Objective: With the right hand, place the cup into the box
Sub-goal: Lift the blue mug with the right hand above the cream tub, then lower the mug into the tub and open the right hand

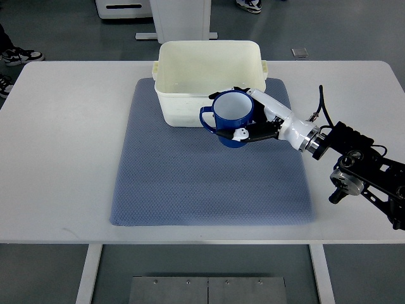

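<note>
Top view shows the blue cup (231,118) upright, with its white inside open to the camera and its handle pointing to the picture's left. It sits in front of the near wall of the white box (209,82), overlapping the rim on the near right side, so it is not yet inside. The right hand (256,123) comes from the right edge and is clamped around the cup's body, with fingers on its far and near sides. Below lies the grey-blue mat (209,183) on the white table (63,158). To do this step well, I think the hand should carry the cup high enough to clear the near wall, bring it over the middle of the box, keep it upright, lower it, and release only when the base rests. The handle could catch on the rim. No left hand is visible.
</note>
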Action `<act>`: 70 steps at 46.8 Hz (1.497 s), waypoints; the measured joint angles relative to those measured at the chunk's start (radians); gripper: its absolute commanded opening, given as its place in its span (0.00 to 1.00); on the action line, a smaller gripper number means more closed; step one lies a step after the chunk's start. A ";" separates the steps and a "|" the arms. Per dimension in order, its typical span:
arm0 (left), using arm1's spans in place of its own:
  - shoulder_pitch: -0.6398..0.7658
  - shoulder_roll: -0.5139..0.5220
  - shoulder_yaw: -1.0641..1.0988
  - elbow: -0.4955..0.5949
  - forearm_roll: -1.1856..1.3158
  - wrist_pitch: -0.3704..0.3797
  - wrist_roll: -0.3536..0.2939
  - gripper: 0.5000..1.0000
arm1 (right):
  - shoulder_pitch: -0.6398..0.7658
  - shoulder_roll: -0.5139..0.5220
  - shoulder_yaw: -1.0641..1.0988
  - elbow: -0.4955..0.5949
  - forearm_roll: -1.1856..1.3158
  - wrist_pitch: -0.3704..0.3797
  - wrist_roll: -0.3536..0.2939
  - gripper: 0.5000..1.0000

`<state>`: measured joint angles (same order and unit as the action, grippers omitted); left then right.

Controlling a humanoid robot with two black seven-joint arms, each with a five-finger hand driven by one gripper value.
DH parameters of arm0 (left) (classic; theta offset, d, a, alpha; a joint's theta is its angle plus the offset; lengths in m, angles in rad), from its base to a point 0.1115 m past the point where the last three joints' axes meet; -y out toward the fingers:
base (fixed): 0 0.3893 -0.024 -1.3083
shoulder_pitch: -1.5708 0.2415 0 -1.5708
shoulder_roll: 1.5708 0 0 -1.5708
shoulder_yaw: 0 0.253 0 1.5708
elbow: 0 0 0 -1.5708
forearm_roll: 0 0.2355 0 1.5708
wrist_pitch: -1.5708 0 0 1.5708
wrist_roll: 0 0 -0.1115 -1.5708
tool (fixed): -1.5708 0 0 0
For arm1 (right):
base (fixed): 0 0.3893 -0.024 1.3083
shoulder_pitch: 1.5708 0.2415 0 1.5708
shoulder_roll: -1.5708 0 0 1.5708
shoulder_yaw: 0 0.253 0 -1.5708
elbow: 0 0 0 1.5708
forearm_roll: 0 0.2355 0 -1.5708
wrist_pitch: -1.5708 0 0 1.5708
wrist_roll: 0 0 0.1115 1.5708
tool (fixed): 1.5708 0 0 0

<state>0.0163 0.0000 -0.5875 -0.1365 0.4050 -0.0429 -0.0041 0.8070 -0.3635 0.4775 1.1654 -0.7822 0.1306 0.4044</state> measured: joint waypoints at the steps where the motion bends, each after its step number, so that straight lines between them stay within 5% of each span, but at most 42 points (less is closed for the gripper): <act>1: 0.000 0.000 0.000 0.000 0.000 0.000 0.000 1.00 | 0.006 -0.002 0.006 0.001 0.000 0.002 -0.008 0.00; 17: 0.001 0.000 0.000 0.000 0.000 0.000 0.001 1.00 | 0.139 0.004 0.035 -0.006 0.044 0.007 -0.103 0.00; 30: 0.000 0.000 0.000 0.000 0.000 0.000 0.001 1.00 | 0.235 0.090 0.034 -0.131 0.055 -0.014 -0.172 0.00; 56: 0.000 0.000 0.000 0.000 0.000 0.000 0.000 1.00 | 0.307 0.266 0.036 -0.394 0.104 -0.181 -0.225 0.00; 70: 0.001 0.000 0.000 0.000 0.000 0.000 0.000 1.00 | 0.298 0.310 0.034 -0.447 0.122 -0.241 -0.248 0.00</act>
<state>0.0169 0.0000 -0.5875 -0.1365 0.4050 -0.0429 -0.0041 1.1054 -0.0539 0.5112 0.7181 -0.6603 -0.1099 0.1568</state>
